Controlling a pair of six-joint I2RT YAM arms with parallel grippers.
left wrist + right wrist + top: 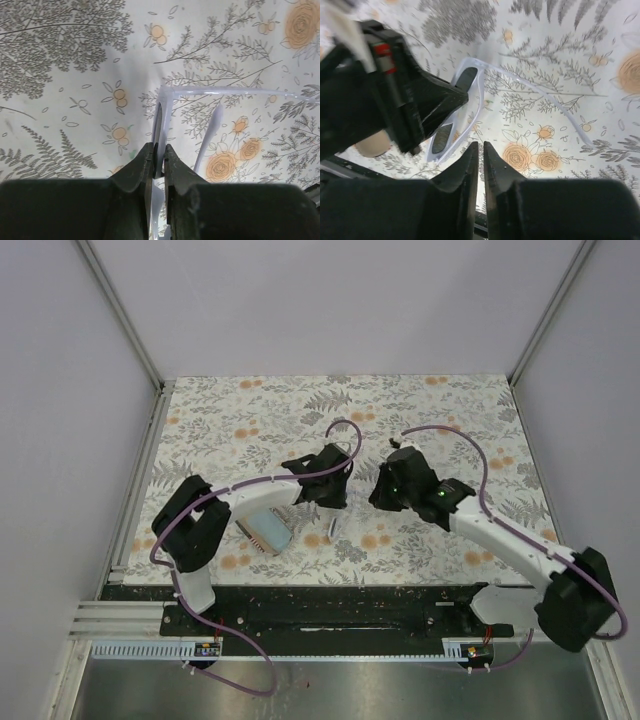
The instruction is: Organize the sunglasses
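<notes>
Pinching sunglasses [215,91] | left gripper [158,148] low | right gripper [480,146] closed, facing it

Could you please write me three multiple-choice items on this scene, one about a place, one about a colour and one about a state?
1. What holds the sunglasses? A the left gripper; B the case; C nothing, they lie flat.
2. What colour is their frame? A red; B pale whitish; C black.
3. How is the right gripper? A wide open; B shut and empty; C shut on a cloth.

Answers: 1 A, its fingers clamp the front of the glasses. 2 B, the thin rim and temples show pale around dark lenses. 3 B, its fingers meet with nothing between them.
</notes>
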